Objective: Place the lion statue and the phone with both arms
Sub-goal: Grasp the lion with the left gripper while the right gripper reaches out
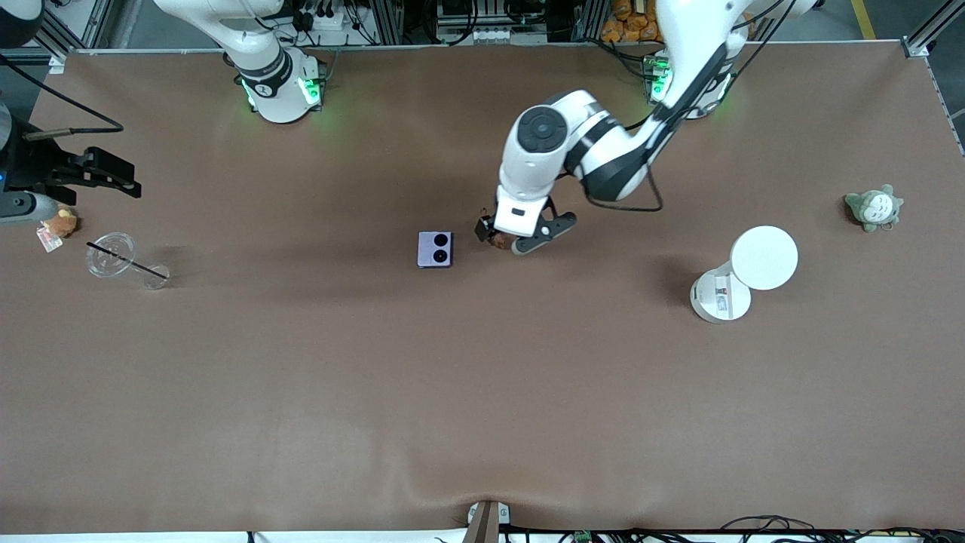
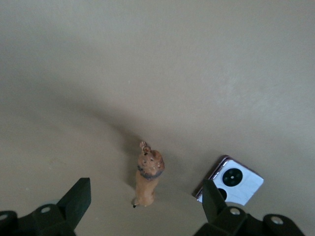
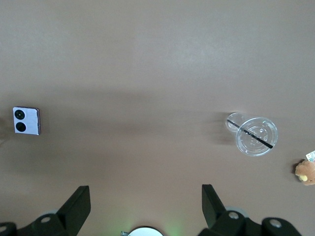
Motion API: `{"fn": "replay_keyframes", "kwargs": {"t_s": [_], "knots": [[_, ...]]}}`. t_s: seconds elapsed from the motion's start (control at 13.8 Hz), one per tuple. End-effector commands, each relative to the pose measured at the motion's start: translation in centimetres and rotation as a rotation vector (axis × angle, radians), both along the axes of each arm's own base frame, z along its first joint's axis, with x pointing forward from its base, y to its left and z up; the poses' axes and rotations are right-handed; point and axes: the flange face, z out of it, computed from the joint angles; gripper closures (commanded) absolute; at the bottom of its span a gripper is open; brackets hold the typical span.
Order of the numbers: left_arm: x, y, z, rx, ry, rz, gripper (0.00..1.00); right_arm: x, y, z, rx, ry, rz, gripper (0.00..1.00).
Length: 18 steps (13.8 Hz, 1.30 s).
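A small orange-brown lion statue (image 2: pixel 147 174), elongated, with a darker mane, stands on the brown table mid-table, a thin tail at its rear. Just beside it, toward the right arm's end, a nearly square lavender folded phone (image 1: pixel 435 249) lies flat, its two black round camera circles facing up. The two do not touch.

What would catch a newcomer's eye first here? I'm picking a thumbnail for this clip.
Mid-table, the left gripper hangs open over the tiny lion statue, which stands on the brown table beside the lavender phone. The right gripper waits open at the right arm's end, above a clear plastic cup with a straw. A white round lamp stands toward the left arm's end.
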Motion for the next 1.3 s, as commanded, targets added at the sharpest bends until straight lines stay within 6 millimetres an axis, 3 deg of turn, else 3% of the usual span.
{"fn": "replay_keyframes", "kwargs": {"t_s": [0.0,0.22,0.65,1.01,1.23], "knots": [[0.3,-1.7,-1.9,0.003,0.009,0.043,0.00,0.2,1.7,-0.7,0.031,0.023,-0.002,0.00],[-0.6,-2.5,-3.8,0.008,0.032,0.078,0.00,0.2,4.7,-1.3,0.044,0.046,-0.080,0.00],[-0.1,-2.0,-6.8,0.027,0.023,0.085,0.18,0.5,9.9,-3.7,0.020,0.103,-0.093,0.00],[0.0,-1.8,-7.1,0.034,0.022,0.086,0.32,0.6,13.0,-5.1,0.090,0.151,-0.123,0.00],[0.0,-1.8,-6.9,0.032,0.022,0.093,0.33,0.5,14.8,-5.9,0.092,0.171,-0.137,0.00]]}}
